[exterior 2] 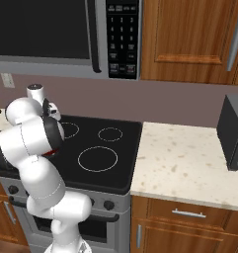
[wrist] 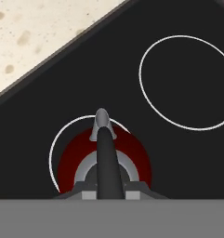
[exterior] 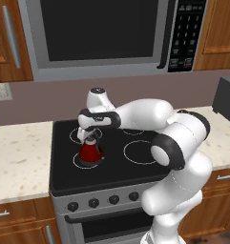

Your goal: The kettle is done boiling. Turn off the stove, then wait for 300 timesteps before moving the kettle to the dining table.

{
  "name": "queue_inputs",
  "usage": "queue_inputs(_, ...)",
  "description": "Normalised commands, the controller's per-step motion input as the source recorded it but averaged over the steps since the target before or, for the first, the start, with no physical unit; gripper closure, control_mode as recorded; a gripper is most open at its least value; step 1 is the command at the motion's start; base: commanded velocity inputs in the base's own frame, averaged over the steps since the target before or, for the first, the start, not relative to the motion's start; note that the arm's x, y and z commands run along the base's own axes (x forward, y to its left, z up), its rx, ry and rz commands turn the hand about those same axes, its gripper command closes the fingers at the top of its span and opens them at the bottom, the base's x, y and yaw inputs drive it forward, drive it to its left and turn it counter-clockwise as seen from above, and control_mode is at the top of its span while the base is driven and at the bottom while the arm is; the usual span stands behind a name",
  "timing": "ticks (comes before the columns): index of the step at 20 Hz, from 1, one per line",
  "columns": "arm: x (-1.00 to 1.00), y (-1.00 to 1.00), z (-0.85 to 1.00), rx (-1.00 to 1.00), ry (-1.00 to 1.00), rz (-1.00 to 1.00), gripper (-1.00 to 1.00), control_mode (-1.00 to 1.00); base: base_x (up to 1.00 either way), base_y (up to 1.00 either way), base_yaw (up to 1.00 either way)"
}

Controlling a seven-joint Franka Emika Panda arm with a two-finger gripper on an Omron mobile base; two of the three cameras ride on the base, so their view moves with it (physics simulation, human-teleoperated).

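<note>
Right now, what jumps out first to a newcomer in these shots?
The white arm bent over the black stove, its tool shut on the handle of the small red kettle. The kettle sits on the front-left burner ring. Above it hangs a big steel microwave with a black door.

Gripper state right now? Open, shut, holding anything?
Gripper: shut on the kettle, clamped on its dark arched handle; the kettle sits on the stove's front left burner ring.
</note>
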Motion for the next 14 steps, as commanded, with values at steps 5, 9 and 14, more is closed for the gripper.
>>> queue_inputs(5, 0.0, 0.0, 0.0, 0.0, 0.0, 0.0, 1.0, -1.0, 0.0, 0.0, 0.0)
queue_inputs(9, 0.0, -0.03, 0.0, 0.0, 0.0, 0.0, 1.0, -1.0, 0.0, 0.0, 0.0)
queue_inputs(14, 0.0, -0.07, 0.09, 0.0, 0.0, 0.0, 1.0, -1.0, 0.0, 0.0, 0.0)
